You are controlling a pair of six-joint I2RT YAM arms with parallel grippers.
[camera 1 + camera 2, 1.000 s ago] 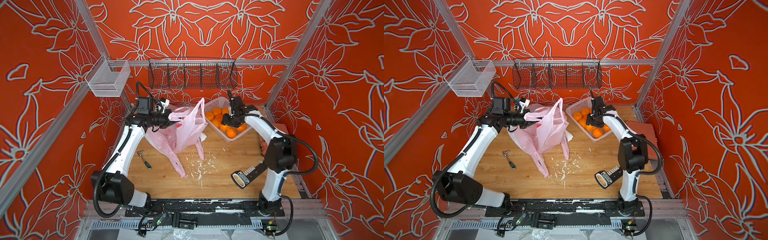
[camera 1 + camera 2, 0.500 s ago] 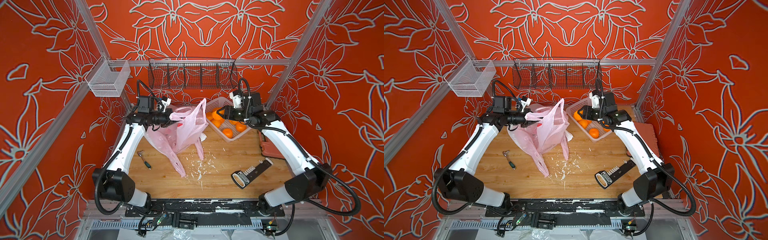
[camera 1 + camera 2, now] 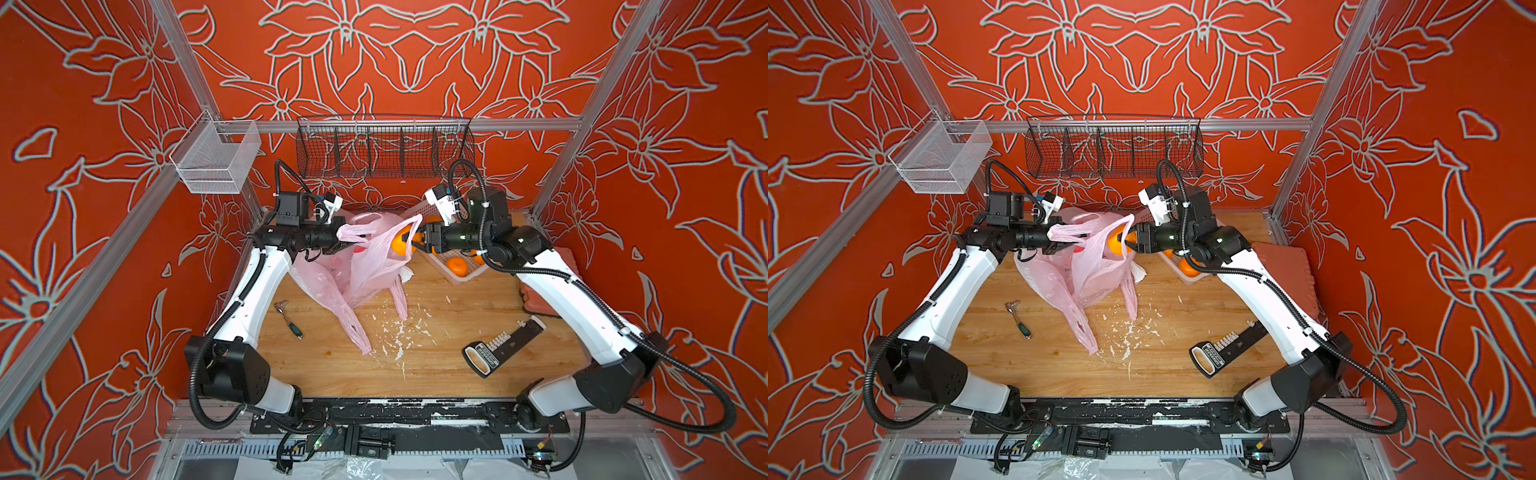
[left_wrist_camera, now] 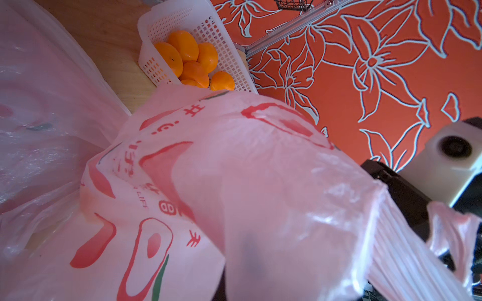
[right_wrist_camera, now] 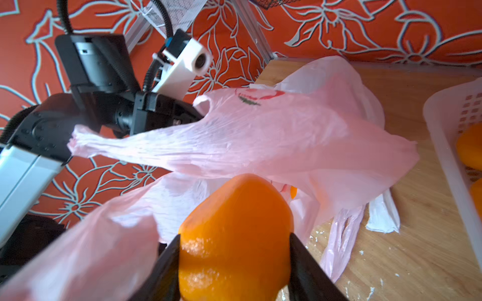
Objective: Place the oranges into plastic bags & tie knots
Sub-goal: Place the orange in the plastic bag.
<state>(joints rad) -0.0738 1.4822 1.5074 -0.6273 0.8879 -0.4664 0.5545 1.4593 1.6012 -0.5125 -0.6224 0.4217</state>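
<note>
Since a second ago my right gripper (image 5: 234, 242) has swung left, off the pale pink perforated plastic basket (image 3: 465, 277) and over to the bag; my left gripper (image 3: 340, 242) hasn't shifted. Light wooden tabletop (image 3: 436, 374) underneath. Thin translucent pink plastic bag with red prints (image 3: 374, 270) slumps far-centre, mouth lifted. Basket sits just right of it, several small glossy oranges (image 4: 184, 45) left inside. Left gripper is pinched tight on the bag's left handle strap, stretching the rim up. Right gripper clamps one round bright-orange mandarin (image 5: 234, 208), a finger either side. Key relation: mandarin sits at the mouth's right edge, right handle loop curving round it; opening lies left of and below my fingers. Judgement: carry left, lower, then let go.
</note>
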